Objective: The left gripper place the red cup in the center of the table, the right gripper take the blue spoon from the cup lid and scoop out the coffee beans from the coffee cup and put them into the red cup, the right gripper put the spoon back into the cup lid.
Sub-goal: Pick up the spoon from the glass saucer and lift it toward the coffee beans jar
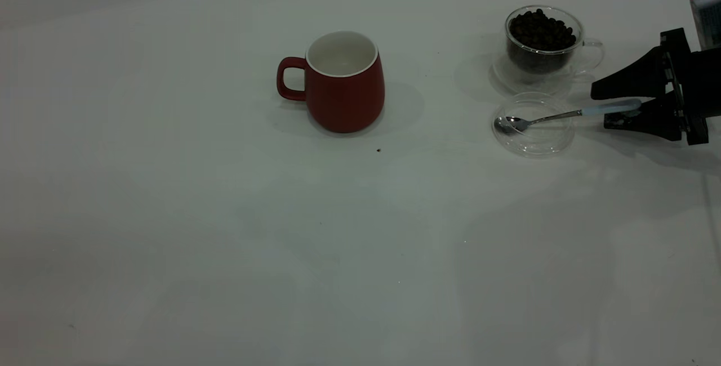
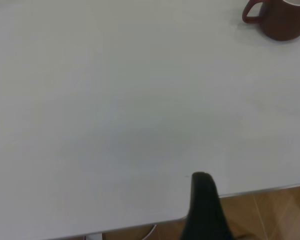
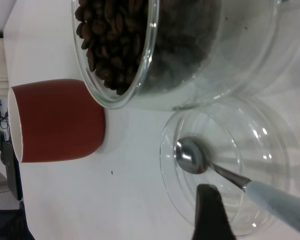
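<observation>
Right now the right gripper (image 1: pixel 611 108) straddles the spoon (image 1: pixel 555 116) handle, jaws spread, nothing clamped yet — bowl in the lid (image 1: pixel 535 138). Closing off-centre could flip it out.

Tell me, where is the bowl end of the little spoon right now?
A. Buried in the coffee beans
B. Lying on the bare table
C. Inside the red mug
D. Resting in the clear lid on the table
D: the spoon lies with its bowl inside the clear lid, its pale blue handle reaching out between the right gripper fingers, while the red mug looks empty.
</observation>
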Motion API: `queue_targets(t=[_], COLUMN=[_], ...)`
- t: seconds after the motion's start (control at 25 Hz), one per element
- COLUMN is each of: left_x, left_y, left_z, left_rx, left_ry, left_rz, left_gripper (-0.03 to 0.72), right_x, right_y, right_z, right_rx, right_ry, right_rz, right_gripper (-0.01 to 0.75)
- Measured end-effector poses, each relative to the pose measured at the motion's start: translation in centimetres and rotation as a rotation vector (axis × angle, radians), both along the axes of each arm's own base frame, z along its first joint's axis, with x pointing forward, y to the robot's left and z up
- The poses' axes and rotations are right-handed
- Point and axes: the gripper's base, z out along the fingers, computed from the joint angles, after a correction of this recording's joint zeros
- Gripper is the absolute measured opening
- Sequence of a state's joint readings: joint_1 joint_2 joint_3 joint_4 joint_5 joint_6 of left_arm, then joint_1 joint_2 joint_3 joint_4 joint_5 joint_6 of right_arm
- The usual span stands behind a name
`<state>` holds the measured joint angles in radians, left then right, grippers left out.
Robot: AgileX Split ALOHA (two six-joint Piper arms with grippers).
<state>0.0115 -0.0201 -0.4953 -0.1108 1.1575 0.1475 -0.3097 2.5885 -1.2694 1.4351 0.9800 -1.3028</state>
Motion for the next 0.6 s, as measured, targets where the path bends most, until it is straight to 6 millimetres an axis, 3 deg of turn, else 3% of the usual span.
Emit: queue_targets(t=[0.6], left_x=[0.0], left_y=[0.0], left_z=[0.0], left_rx=[0.0], left_ry=[0.0], left_rz=[0.0], left_gripper=[0.587], right_x=[0.0], right_y=[0.0], right_z=[0.0], right_rx=[-0.001], right_ry=[-0.002], right_rz=[0.001], right_gripper=[0.227])
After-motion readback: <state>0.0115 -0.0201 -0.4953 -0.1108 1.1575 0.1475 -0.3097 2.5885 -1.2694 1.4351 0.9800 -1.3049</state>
